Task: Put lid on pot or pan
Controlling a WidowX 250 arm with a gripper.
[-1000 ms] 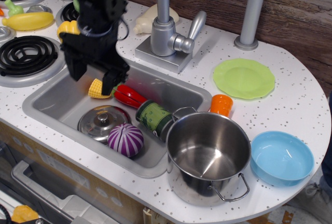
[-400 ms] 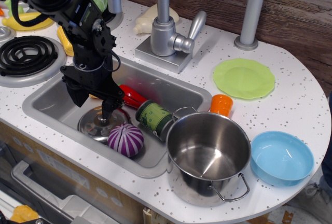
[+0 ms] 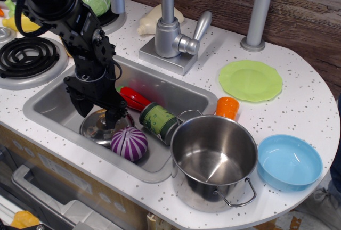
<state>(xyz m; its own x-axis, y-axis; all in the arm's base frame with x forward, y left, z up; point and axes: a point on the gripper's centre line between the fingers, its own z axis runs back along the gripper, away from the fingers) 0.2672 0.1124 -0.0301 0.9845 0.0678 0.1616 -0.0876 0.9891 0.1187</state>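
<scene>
Observation.image shows the lid (image 3: 98, 128) in the sink (image 3: 53, 99), at nine o'clock from the pot (image 3: 213, 158), our end effector (image 3: 100, 114) spread over its knob gripping nothing, so we should centre before pinching.

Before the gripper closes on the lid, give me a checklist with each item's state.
1. Gripper is over the lid in the sink: ok.
2. Fingers straddle the lid's knob: cannot tell, the knob is hidden behind the gripper.
3. Jaws open enough to grasp: ok.
4. Purple ball clear of the lid: not ok, it sits against the lid's edge.
5. Pot upright with its mouth open and empty: ok.
6. Lift path to the pot is free: cannot tell, the green can lies between.
</scene>
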